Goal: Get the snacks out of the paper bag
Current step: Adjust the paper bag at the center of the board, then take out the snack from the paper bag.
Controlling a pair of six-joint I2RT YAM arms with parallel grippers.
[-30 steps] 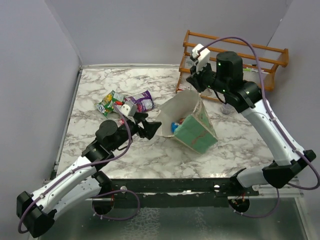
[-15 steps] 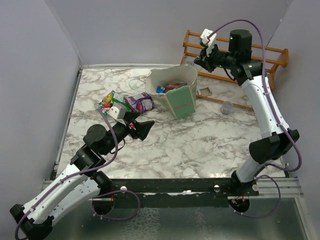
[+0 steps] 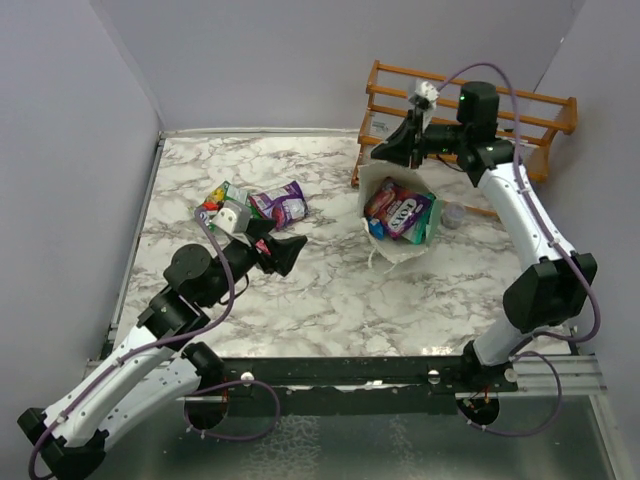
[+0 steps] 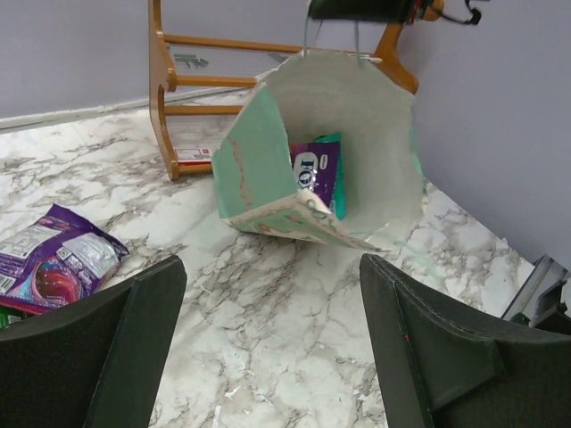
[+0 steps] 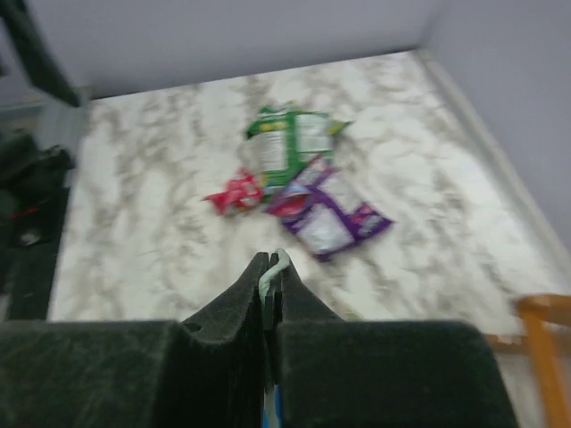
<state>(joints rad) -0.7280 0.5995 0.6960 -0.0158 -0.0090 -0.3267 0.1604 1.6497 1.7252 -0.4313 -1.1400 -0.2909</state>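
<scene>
Holding the top of the paper bag [image 3: 418, 238], the right claw [image 3: 385, 155] sits clenched near the far right corner of the table [image 3: 330, 300]. The right wrist view shows its fingers [image 5: 234, 308] pressed together on a thin pale green strip. The left wrist view shows the thin white cords rising from the bag's mouth into that claw.

The bag leans over, with its white inside open to the overhead camera and to the left. Its lower edge appears to touch the table. Inside lie a red-pink packet [image 3: 381, 200] and a purple packet [image 3: 408, 212], side by side and touching.

The wooden rack [image 3: 470, 95] stands along the far edge at the right corner, just behind the bag. A small white-and-red card [image 4: 192, 153] lies beneath its lower rail. A small grey round object [image 3: 453, 215] sits just beside the bag, towards the right edge.

The left claw [image 3: 290, 250] is released and grasps nothing. It hangs over the middle of the table, pointing towards the bag and well apart from it.

Three snacks lie outside the bag, towards the far left corner: a green packet [image 3: 217, 198], a loose purple packet [image 3: 281, 203] and a small red packet [image 5: 234, 192]. They form a close cluster, and the purple one overlaps the green one's edge.
</scene>
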